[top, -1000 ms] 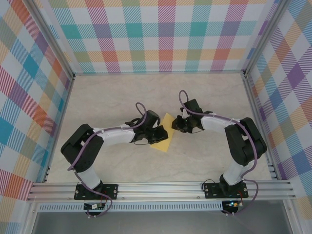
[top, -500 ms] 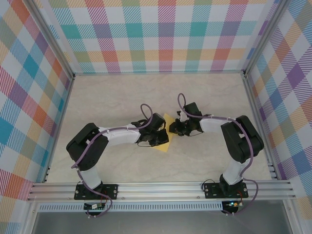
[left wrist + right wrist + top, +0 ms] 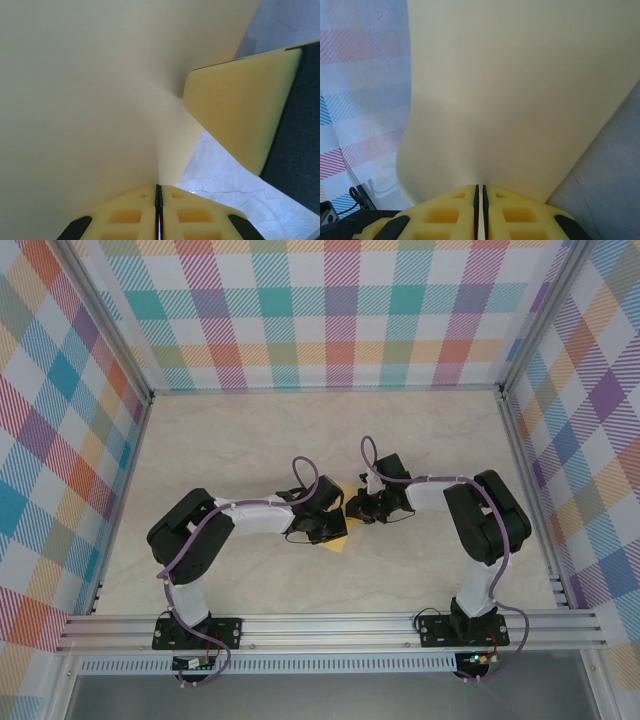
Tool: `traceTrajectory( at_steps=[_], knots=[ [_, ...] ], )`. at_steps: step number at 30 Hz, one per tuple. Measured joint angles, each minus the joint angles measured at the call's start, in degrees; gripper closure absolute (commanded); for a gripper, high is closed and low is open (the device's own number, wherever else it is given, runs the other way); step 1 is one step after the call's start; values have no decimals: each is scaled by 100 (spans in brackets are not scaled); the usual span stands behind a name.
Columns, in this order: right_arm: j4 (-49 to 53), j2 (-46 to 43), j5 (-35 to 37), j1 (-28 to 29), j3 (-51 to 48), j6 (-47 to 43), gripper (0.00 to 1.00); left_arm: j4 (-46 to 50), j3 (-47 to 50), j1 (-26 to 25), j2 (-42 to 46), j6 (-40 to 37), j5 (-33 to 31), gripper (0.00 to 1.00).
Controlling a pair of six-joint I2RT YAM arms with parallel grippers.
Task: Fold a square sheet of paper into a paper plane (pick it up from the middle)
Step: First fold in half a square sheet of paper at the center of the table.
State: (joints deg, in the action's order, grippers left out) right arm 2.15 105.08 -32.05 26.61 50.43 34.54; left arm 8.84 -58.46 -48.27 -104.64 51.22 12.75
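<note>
Pinching the square sheet of paper (image 3: 340, 541) from two sides. The left gripper (image 3: 323, 524) has its fingers together, clamped on the sheet's left part. The right gripper (image 3: 357, 508) is clamped on its far right part. The sheet is mid-table (image 3: 250, 440), between the two grippers and mostly covered by them from above. In the left wrist view, the curved yellow sheet runs out from the closed pads (image 3: 127, 215), and a second yellow pad (image 3: 240, 110) touches it on the right.
</note>
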Motion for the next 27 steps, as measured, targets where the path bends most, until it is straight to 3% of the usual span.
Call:
traceTrajectory(
  at_steps=[27],
  knots=[
    [387, -22, 92, 79, 50, -293, 93, -17, 20, -9, -52, 192, -44, 96]
  ],
)
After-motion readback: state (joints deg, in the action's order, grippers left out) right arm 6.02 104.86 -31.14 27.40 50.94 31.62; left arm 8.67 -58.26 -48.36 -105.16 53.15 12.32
